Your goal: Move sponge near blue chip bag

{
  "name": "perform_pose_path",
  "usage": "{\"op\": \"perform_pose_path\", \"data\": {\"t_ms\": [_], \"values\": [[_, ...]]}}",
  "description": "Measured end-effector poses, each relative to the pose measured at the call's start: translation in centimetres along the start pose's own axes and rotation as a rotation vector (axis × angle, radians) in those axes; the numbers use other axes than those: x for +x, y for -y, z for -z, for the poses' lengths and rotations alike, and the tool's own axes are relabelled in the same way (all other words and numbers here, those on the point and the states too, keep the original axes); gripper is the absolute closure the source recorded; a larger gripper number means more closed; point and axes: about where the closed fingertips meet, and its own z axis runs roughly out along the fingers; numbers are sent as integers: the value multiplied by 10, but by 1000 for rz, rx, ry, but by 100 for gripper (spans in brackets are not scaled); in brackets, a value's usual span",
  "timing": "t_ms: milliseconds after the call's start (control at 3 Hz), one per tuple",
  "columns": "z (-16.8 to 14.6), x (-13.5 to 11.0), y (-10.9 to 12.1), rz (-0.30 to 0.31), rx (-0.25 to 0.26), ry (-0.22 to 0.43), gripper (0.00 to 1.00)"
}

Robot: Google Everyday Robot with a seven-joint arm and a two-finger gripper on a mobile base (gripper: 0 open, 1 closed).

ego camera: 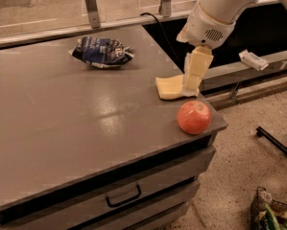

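The pale yellow sponge (170, 87) lies flat near the right edge of the grey table (61, 119). The gripper (192, 87) hangs from the white arm, pointing down, its tips at the sponge's right end and covering part of it. The blue chip bag (101, 51) lies crumpled at the back middle of the table, well to the left of the sponge and gripper.
An orange-red apple (194, 117) sits at the table's front right corner, just in front of the sponge. A drawer handle (124, 196) shows below the tabletop. A rail with a white object (252, 60) runs right of the table. A basket stands on the floor.
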Motion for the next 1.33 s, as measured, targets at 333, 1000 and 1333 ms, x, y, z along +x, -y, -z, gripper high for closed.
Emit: {"op": "perform_pose_path", "data": {"t_ms": [333, 1000, 1333], "values": [[-23, 2, 5, -30, 0, -7, 0], [-65, 9, 12, -119, -40, 46, 0], [-82, 13, 17, -190, -49, 23, 0]]}}
